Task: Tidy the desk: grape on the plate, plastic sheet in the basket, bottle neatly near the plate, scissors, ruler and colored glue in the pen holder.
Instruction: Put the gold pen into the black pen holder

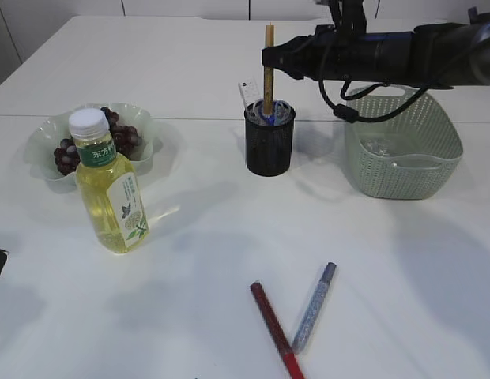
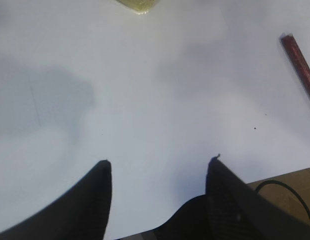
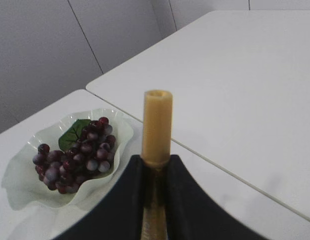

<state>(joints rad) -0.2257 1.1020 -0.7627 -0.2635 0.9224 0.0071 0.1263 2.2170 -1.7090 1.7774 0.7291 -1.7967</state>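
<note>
My right gripper is shut on a gold glue pen. It holds the pen upright, lower end inside the black mesh pen holder. A white ruler and something blue stick out of the holder. A red glue pen and a silver glue pen lie in a V shape at the table's front. Grapes sit on the pale green plate. The bottle stands in front of the plate. My left gripper is open and empty over bare table.
A pale green basket stands at the right under my right arm, with a clear plastic sheet inside. The bottle's base shows at the top of the left wrist view. The table's near edge lies by my left gripper.
</note>
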